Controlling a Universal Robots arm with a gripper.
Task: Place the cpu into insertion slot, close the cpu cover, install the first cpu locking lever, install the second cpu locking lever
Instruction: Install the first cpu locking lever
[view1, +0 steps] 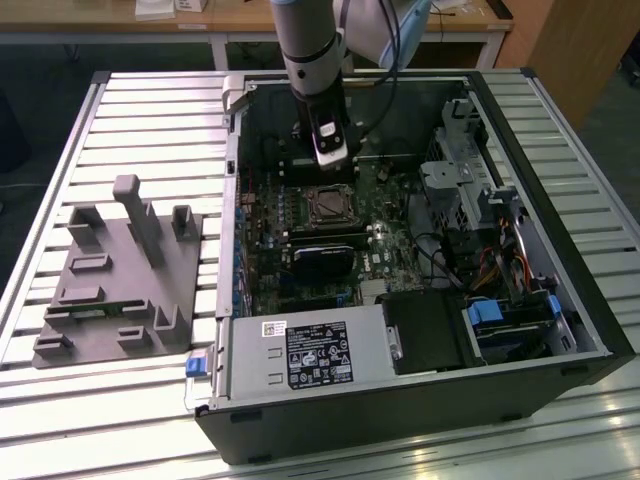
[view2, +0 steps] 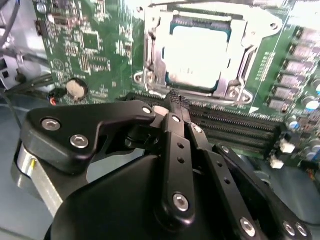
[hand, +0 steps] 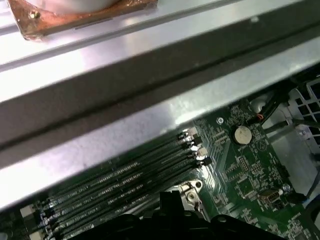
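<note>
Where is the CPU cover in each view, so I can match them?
Exterior view: cpu cover mid-motherboard, nearer the camera than the end effector.
Second wrist view: cpu cover framing the cpu, beyond the end effector tip.
First wrist view: silvery corner beside the end effector tip, likely the cover's.
Shared landmark: coin battery, both wrist views.

Arm (view1: 305, 40): pale grey tube, light-blue joint cap behind, dark wrist w/ white-faced block. Gripper (view2: 175, 102): matte black linkage bars, rounded knuckle plates, silver screw heads, ribbed tip; silver base ring w/ small yellow mark.
</note>
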